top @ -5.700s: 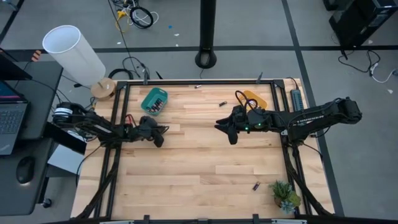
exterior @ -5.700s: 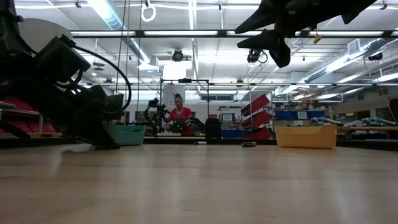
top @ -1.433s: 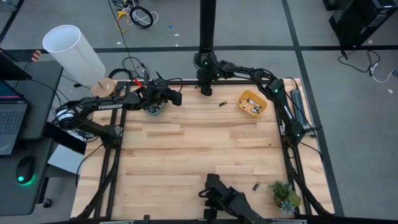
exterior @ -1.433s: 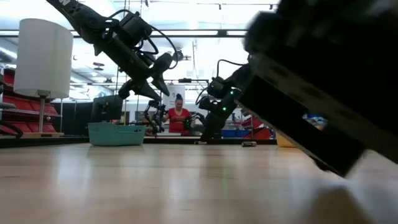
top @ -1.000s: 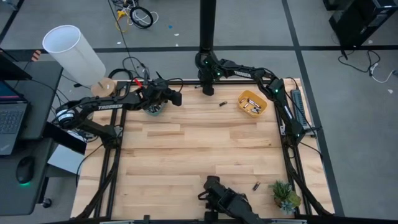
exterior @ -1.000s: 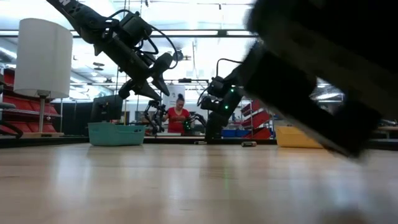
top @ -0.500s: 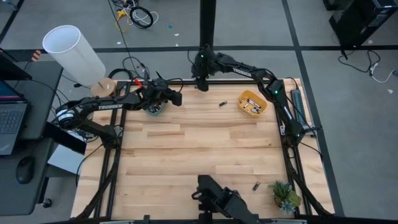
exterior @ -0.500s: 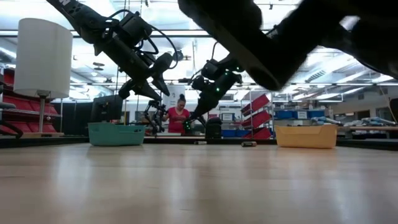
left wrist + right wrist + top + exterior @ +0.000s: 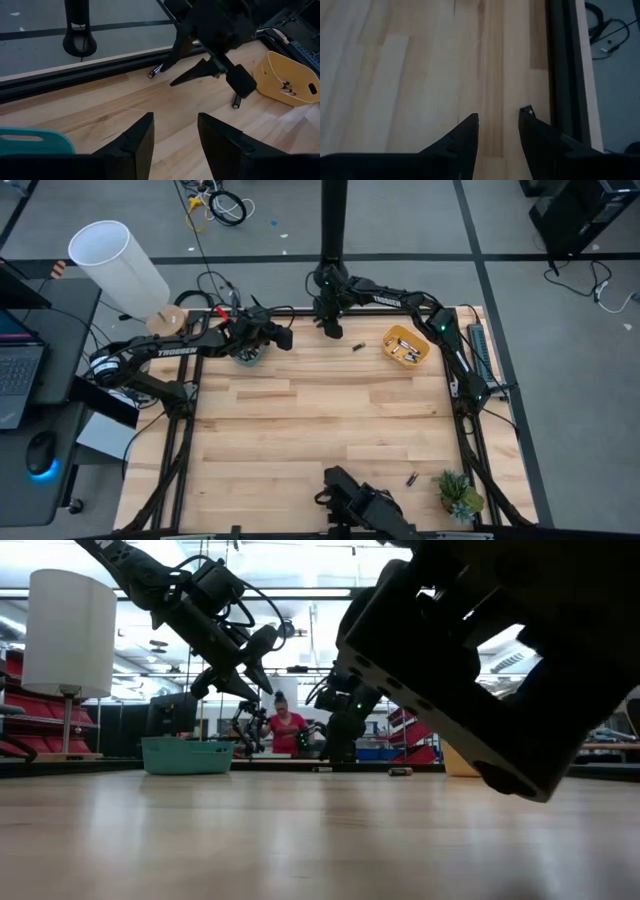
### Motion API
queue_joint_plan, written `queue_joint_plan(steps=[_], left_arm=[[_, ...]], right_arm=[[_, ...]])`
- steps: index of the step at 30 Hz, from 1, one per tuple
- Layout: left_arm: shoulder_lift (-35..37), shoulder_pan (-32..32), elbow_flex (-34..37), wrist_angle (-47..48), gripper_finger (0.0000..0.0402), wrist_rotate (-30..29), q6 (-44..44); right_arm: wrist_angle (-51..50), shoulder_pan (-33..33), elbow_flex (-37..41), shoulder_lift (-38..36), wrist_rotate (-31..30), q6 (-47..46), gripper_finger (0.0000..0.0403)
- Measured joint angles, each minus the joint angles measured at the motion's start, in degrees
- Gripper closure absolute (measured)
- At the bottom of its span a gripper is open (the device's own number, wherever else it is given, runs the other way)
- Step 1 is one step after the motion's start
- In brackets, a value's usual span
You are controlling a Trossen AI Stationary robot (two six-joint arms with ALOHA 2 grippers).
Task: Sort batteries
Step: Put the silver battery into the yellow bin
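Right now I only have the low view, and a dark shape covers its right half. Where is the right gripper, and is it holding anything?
Observer: The right gripper is at the far edge of the table, open and empty, a battery lying just beside it.
Operator: Other loose ones?
Observer: A second battery between that gripper and the orange bin; a third battery near the potted plant.
Operator: And the left?
Observer: The left gripper is open, empty, beside the teal bin.
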State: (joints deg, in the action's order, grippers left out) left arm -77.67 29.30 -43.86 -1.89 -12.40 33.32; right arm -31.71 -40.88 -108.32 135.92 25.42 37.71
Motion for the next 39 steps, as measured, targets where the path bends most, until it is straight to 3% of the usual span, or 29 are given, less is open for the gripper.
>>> queue_joint_plan(steps=[18, 30, 39], left_arm=[[0.0, 0.02, 0.0, 0.0, 0.0239, -2.5, -0.09], [0.0, 0.02, 0.02, 0.06, 0.0239, -2.51, 0.23], [0.0, 0.0, 0.02, 0.05, 0.0239, -2.27, 0.31]], right_arm=[[4.21, -2.13, 0.07, 1.65, 1.89, -0.68, 0.0253], [1.4, -1.99, -1.15, 2.75, -3.14, -0.38, 0.0255], [-6.37, -1.48, -2.29, 2.55, -4.9, -0.19, 0.0306]])
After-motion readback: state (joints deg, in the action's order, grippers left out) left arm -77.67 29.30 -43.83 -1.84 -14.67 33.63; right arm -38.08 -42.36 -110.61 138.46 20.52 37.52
